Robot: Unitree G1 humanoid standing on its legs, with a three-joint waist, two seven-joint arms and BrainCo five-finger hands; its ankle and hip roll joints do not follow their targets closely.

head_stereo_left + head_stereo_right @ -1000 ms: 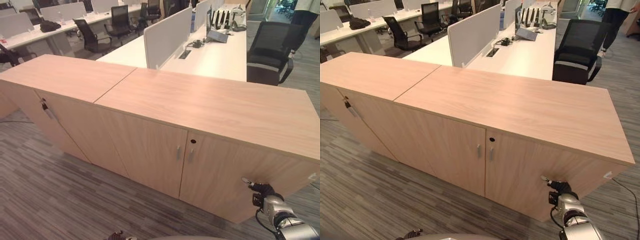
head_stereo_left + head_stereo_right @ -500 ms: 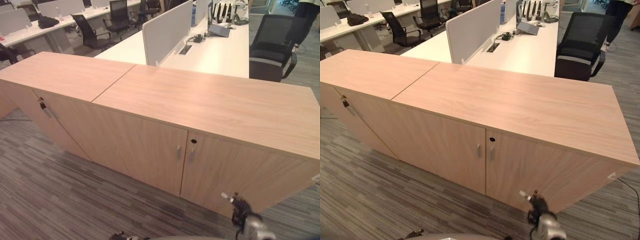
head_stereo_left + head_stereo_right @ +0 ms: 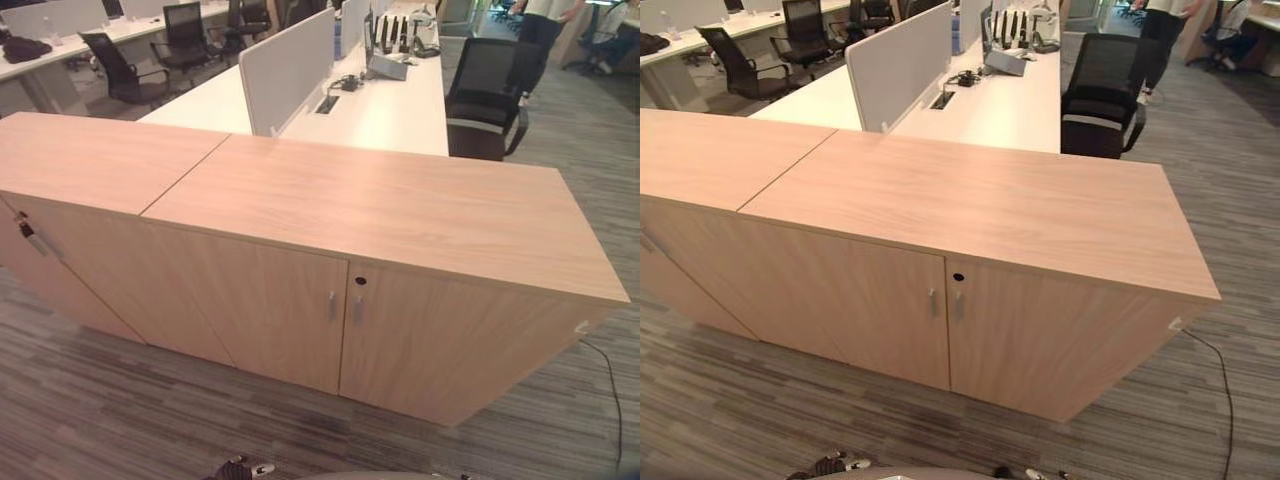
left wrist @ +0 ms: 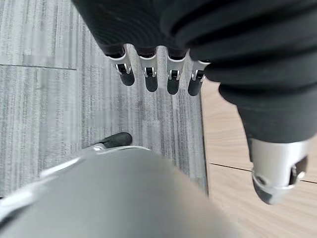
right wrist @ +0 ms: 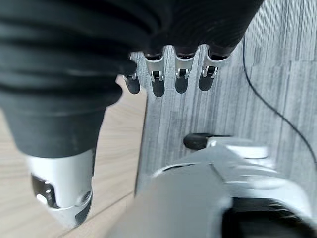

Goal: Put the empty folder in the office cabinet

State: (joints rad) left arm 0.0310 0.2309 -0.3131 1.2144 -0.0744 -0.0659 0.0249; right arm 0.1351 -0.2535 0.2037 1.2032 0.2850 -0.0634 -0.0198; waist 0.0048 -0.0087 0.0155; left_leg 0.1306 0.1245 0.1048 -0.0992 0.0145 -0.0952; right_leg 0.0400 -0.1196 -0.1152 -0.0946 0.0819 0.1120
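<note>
The low light-wood office cabinet point(image 3: 330, 260) stands ahead, both doors closed, its two small metal handles point(image 3: 343, 307) central. Left hand point(image 4: 163, 74) and right hand point(image 5: 168, 74) hang empty, fingers relaxed — neither nearer. No folder is visible.

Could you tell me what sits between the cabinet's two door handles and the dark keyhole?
Nothing: in the left eye view, bare wood door separates the handles from the keyhole, which sits just above the right handle.

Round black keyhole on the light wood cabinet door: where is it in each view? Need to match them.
Left eye view: round black keyhole centre, above the right door handle.
Right eye view: keyhole centre, left of middle.
Wrist views: not in them.
Shared landmark: paired silver door handles.
</note>
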